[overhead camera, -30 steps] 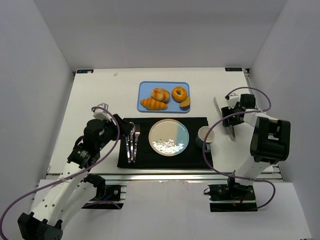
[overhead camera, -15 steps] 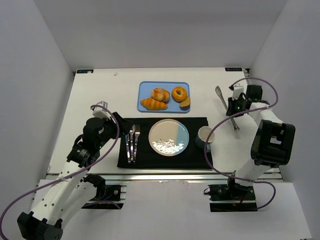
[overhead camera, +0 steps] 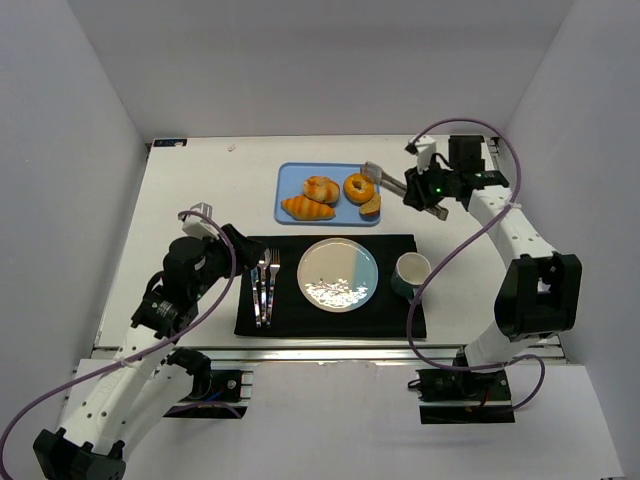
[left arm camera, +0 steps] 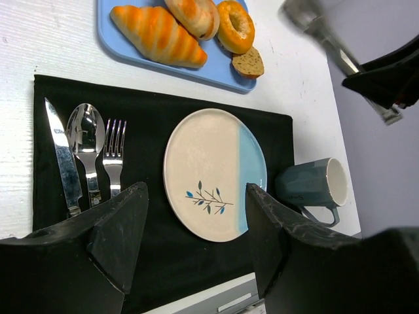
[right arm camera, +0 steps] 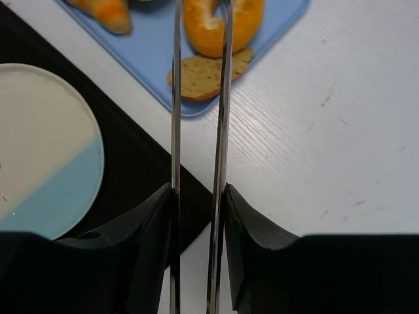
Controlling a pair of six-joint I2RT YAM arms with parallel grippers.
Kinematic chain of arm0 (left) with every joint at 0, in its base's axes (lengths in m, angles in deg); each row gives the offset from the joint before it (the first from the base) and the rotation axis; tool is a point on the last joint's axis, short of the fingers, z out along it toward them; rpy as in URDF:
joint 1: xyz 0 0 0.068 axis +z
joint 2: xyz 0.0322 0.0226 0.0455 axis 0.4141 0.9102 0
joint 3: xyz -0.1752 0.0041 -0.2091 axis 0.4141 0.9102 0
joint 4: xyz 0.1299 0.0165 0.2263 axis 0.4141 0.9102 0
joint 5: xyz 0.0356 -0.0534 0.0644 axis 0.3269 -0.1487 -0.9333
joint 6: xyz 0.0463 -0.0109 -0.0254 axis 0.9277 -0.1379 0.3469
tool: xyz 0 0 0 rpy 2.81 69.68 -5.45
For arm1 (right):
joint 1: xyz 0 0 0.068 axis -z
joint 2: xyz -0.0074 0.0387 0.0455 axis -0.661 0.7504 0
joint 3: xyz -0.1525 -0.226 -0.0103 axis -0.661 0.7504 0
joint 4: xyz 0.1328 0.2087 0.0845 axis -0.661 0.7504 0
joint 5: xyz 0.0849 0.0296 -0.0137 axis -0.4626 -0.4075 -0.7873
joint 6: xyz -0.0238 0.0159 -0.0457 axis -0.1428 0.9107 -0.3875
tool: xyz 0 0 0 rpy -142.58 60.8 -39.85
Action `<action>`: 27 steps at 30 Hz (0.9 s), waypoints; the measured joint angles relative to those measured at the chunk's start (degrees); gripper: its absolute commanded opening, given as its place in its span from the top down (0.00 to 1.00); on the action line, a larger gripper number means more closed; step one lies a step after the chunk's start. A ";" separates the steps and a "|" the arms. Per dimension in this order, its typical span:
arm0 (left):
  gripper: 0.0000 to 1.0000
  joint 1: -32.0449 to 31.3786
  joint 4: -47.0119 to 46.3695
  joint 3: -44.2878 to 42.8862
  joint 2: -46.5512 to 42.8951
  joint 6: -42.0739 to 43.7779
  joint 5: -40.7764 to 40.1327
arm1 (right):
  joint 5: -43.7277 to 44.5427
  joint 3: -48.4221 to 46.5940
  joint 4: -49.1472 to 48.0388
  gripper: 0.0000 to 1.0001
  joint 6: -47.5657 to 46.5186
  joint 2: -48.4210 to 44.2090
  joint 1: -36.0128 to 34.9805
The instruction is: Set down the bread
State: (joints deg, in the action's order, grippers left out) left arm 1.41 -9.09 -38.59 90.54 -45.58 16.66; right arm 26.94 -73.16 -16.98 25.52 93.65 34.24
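A blue tray (overhead camera: pixel 290 175) at the back centre holds a croissant (overhead camera: pixel 308 208), a round roll (overhead camera: pixel 321 188), a bagel (overhead camera: pixel 359 187) and a small brown bread slice (overhead camera: pixel 371 206). My right gripper (overhead camera: pixel 425 190) is shut on metal tongs (overhead camera: pixel 385 177). The tong tips reach over the tray's right end, above the bagel (right arm camera: pixel 222 26) and the slice (right arm camera: pixel 203 77). The tong arms (right arm camera: pixel 223 98) are slightly apart and hold nothing. My left gripper (overhead camera: pixel 245 250) is open and empty above the left of the black placemat (overhead camera: pixel 395 315). A beige and blue plate (overhead camera: pixel 338 274) lies on the placemat.
A knife, spoon and fork (overhead camera: pixel 265 285) lie on the placemat left of the plate. A dark teal mug (overhead camera: pixel 411 272) stands at its right edge. Grey walls enclose the white table (overhead camera: pixel 200 190) on three sides.
My right arm has swung from the table's right side to the left and back, carrying the tongs to the tray's right end. The left arm has not moved.
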 measured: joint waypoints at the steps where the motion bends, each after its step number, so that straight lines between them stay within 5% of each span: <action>1: 0.29 0.00 0.00 0.00 -0.22 -0.02 0.00 | 0.20 -0.26 0.48 0.59 -0.26 0.28 -1.20; 27: 0.29 0.00 2.40 0.33 -4.39 -1.68 -1.79 | 19.96 -6.03 1.42 0.50 -9.31 11.50 -14.53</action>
State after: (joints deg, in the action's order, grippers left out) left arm 1.41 -6.68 -38.26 86.15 -47.26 14.87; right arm 46.90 -79.19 -15.56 16.21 105.14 19.71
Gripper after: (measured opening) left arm 0.705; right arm 0.504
